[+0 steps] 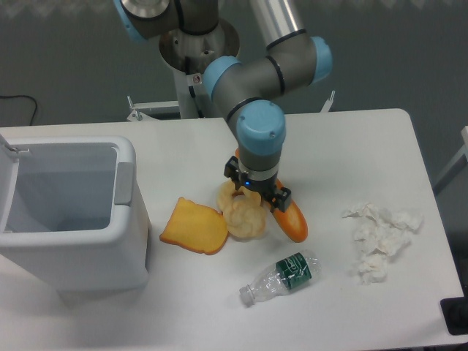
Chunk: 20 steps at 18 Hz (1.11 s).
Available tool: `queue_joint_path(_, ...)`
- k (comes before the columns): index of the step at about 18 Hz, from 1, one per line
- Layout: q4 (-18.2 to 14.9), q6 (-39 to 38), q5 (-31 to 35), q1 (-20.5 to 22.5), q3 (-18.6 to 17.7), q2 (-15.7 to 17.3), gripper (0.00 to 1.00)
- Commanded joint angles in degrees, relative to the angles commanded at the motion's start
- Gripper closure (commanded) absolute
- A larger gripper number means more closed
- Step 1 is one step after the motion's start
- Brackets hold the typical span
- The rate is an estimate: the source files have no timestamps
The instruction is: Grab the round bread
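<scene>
The gripper [247,199] points straight down onto the round bread [243,213], its fingers visible on either side of the wrist housing, spread open over it, not closed on it. The round bread lies near the middle of the table [365,139], just under the tool. Touching it at 9 o'clock is the toast slice [194,226]; at 3 o'clock the baguette [288,216] runs slantwise beneath the wrist. At 5 o'clock, apart, lies a plastic bottle [281,276] on its side. Crumpled tissue [379,238] sits well off at 3 o'clock, a white bin [69,212] at 9 o'clock.
</scene>
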Motion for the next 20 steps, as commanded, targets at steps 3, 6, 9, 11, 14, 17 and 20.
queue_joint_path(3, 1.85, -1.23, 0.0, -0.09, 0.08, -1.14, 0.04)
queue_joint_path(6, 2.99, -1.23, 0.09, -0.18, 0.09, -2.02, 0.12)
queue_joint_path(9, 2.99, -1.23, 0.26, -0.18, 0.08, -2.2, 0.24)
queue_joint_path(11, 2.82, -1.15, 0.35, -0.18, 0.0, -2.11, 0.39)
queue_joint_path(14, 2.73, -1.06, 0.44, -0.18, 0.08, -2.02, 0.95)
queue_joint_path(17, 2.03, -1.06, 0.62, 0.17, 1.31, -1.67, 1.0)
queue_joint_path(20, 1.85, -3.16, 0.7, 0.44, 1.66, -1.41, 1.0)
